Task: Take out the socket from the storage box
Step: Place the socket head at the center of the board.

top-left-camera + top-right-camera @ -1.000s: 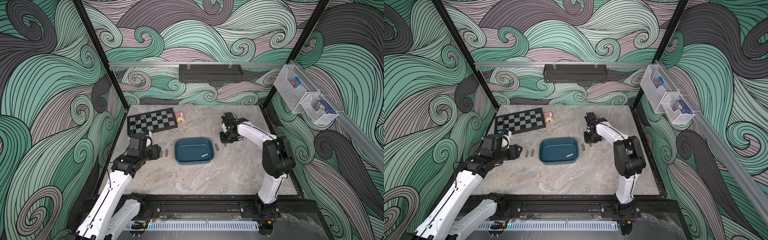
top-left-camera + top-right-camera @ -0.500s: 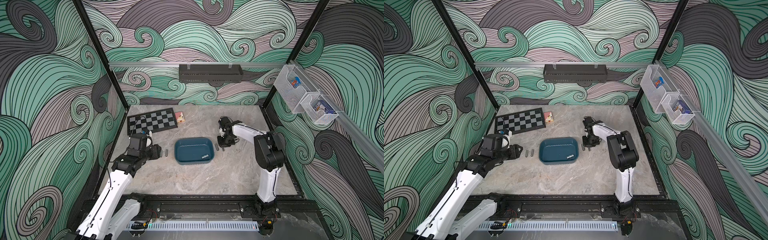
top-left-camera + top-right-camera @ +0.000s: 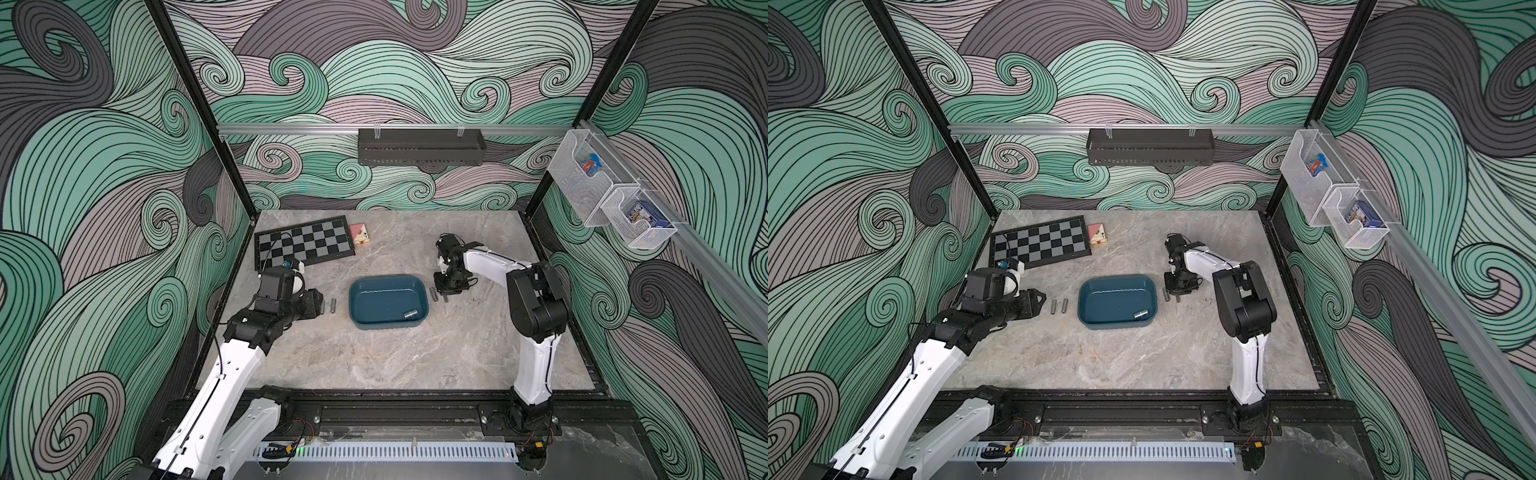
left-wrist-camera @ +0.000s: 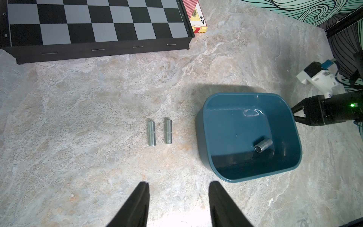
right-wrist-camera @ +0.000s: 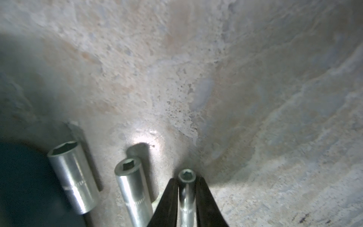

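Right wrist view: right gripper (image 5: 187, 179) pinches thin socket (image 5: 186, 198); left wrist view: left gripper (image 4: 179, 183) gapes empty.

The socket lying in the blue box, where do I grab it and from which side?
Grip the socket across the middle of its round barrel, coming straight down from above. It lies on its side on the box floor near a wall, so the walls block any sideways approach.

Six sockets (image 4: 263, 147) (image 4: 151, 133) (image 4: 168, 131) (image 5: 72, 176) (image 5: 133, 188) (image 5: 186, 194), one storage box (image 3: 382, 299), one chessboard (image 3: 305, 242), one card pack (image 3: 360, 234), one black wall tray (image 3: 420, 146), two white mesh baskets (image 3: 579, 183) (image 3: 636, 224).
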### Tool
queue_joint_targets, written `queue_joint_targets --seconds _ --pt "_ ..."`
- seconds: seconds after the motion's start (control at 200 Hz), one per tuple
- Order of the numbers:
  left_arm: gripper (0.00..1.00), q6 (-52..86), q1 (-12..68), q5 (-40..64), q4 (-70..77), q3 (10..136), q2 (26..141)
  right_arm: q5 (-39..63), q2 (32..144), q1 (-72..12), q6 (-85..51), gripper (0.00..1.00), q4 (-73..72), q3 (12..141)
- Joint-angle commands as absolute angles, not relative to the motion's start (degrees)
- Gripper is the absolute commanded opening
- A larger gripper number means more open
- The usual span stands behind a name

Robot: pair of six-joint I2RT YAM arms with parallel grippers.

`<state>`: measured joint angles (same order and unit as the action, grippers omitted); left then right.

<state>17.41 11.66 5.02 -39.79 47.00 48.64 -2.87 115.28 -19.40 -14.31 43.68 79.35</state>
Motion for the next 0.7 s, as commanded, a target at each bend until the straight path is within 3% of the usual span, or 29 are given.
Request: queue_joint_targets --seconds 0.0,0.695 --pt "0.53 16.8 11.7 5.9 -39.1 46.9 48.9 -2.5 116.0 -20.0 -14.8 0.23 43.5 78.8" --pt "0.53 16.6 12.1 6.6 -39.3 46.9 49.3 -1.9 111.6 -20.5 -14.9 0.33 43.6 78.9"
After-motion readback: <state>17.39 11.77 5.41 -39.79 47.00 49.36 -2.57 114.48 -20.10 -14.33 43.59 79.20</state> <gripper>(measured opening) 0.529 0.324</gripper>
